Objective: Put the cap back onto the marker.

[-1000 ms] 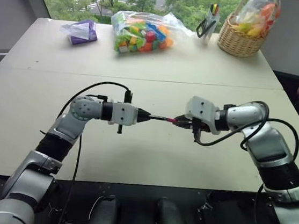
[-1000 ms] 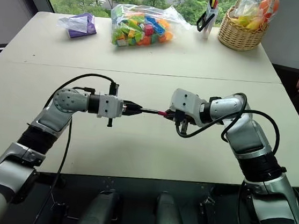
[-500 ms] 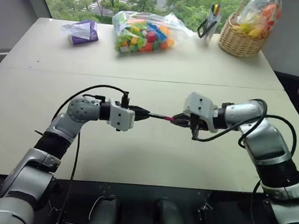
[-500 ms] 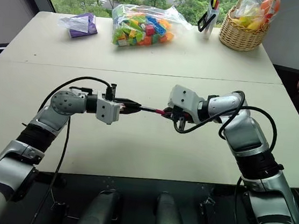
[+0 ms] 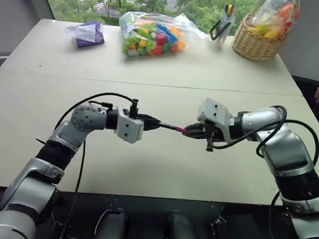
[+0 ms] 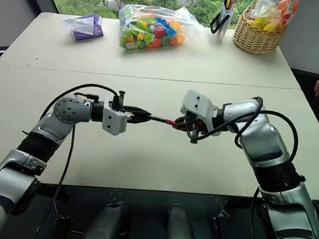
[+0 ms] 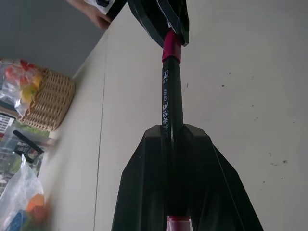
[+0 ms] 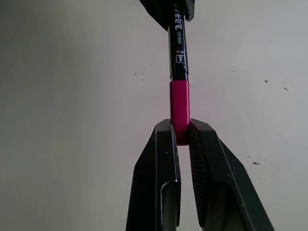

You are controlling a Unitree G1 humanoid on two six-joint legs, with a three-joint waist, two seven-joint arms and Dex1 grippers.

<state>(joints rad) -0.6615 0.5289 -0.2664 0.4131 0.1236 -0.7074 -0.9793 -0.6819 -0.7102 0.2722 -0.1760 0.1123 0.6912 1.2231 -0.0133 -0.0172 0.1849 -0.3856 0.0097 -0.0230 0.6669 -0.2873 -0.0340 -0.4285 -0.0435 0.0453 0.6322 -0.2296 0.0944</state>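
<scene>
Both wrists have rolled; left gripper [image 5: 154, 122] clamps marker [image 8: 177, 45], right gripper [image 8: 180, 137] pinches cap [image 8: 179, 108] mid-table.

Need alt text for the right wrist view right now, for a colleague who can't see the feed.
The right gripper is shut on the red cap, which sits on the end of the black marker. The marker runs straight away to the left gripper, which clamps its far end. Behind them lies the bare beige table.
</scene>
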